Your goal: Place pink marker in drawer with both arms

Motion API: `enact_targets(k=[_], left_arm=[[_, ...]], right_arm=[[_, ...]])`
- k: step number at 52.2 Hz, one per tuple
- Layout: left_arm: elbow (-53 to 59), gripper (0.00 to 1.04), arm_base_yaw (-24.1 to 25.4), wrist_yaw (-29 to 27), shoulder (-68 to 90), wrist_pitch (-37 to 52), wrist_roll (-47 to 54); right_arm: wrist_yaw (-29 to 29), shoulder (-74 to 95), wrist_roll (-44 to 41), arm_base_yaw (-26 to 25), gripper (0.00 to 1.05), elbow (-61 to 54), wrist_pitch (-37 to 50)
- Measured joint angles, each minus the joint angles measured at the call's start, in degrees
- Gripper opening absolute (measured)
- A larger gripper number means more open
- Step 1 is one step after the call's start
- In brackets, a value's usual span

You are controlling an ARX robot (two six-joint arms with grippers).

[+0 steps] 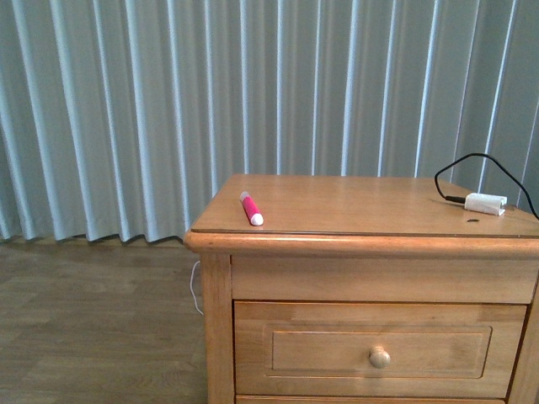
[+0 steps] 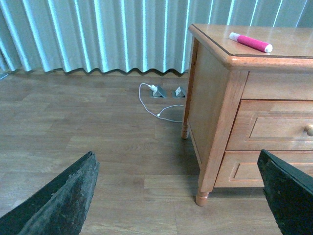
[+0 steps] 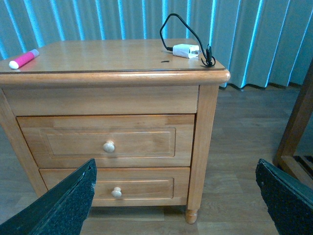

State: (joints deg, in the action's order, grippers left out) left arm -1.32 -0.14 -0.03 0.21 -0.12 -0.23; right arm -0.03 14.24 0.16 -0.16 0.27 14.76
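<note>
The pink marker (image 1: 251,209) lies flat on the nightstand top near its front left corner, white end toward the front; it also shows as the pink marker (image 2: 251,42) and the pink marker (image 3: 23,58). The drawer (image 1: 379,350), the upper one with a round knob, is shut; the right wrist view shows the drawer (image 3: 108,141) from the front. My left gripper (image 2: 181,196) is open, well short of the nightstand's front left corner. My right gripper (image 3: 176,200) is open, facing the nightstand front and well short of it. Neither arm shows in the front view.
A white adapter (image 1: 485,203) with a black cable sits on the top at the right. A lower drawer (image 3: 116,188) lies under the upper one. A white cord (image 2: 151,100) trails on the wood floor by the curtain. Dark wooden furniture (image 3: 297,127) stands to the right.
</note>
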Motion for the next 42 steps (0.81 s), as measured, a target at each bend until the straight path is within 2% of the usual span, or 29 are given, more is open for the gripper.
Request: enact_targets(k=[2,6,10,17,29,42], left_arm=[[0.0,0.98,0.0,0.0,0.0,0.0,0.0],[0.0,0.98,0.0,0.0,0.0,0.0,0.0],[0.0,0.98,0.0,0.0,0.0,0.0,0.0],[0.0,0.98,0.0,0.0,0.0,0.0,0.0],[0.0,0.98,0.0,0.0,0.0,0.0,0.0],[0.0,0.98,0.0,0.0,0.0,0.0,0.0]], right_arm=[[0.0,0.0,0.0,0.0,0.96,0.0,0.0],[-10.7,2.7,-3.0,-3.0,0.96,2.6,-9.7],[-13.0,7.2,-3.8,-3.0,0.96,3.7,-11.8],[-10.3,19.8,-4.9,0.7,0.96,6.7,-3.4],[-3.2,51.2,-4.7,9.8,0.96,13.2,17.8],[3.1,75.9,-2.0,17.6,0.96,24.5,29.7]])
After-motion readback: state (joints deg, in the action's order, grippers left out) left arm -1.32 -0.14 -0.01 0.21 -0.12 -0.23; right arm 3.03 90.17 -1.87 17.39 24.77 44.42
